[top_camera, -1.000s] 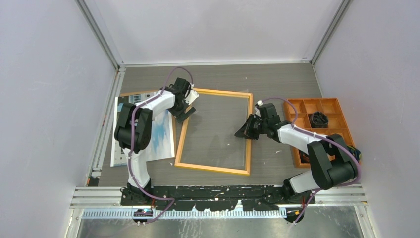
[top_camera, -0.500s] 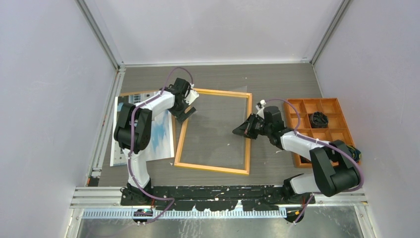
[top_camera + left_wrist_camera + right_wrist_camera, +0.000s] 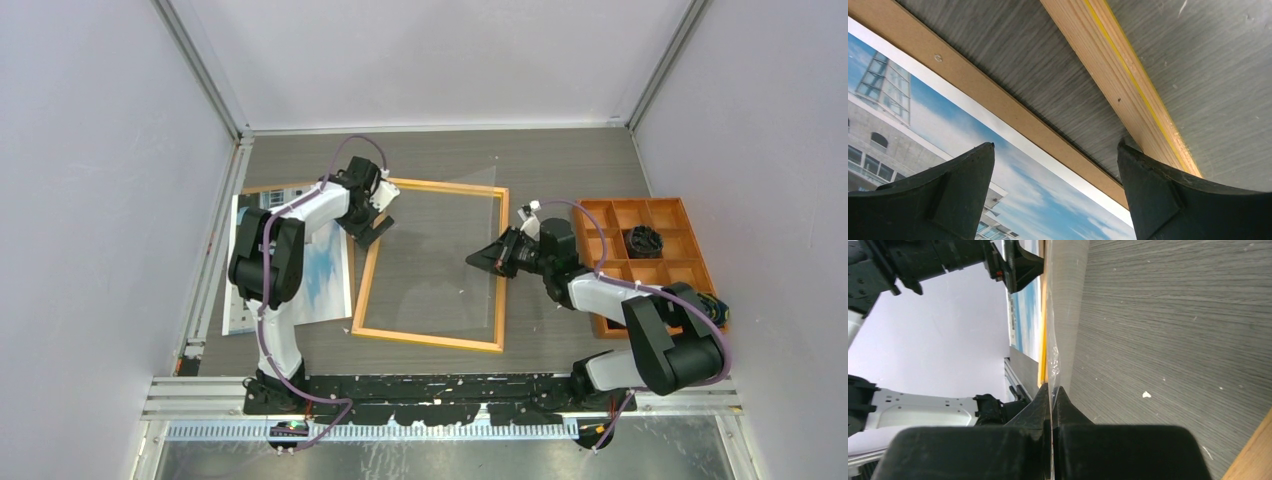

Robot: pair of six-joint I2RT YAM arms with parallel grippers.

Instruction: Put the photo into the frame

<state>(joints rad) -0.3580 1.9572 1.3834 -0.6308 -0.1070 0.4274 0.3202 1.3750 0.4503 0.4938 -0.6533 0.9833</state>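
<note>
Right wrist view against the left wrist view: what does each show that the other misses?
Only the right wrist: the right tool shut on a clear sheet seen edge-on, with the left arm beyond. Only the left wrist: the left tool open, and the brown backing board under the photo, whose printed buildings show. Both: a rail of the frame, the photo's blue sky, the grey table.

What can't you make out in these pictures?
1. The photo: in the top view the left arm covers part; the left wrist view crops it.
2. The clear sheet in the right gripper: edge-on in the right wrist view, faint from above, outline unclear.
3. The dark object in the orange tray: top view, too small to identify.
</note>
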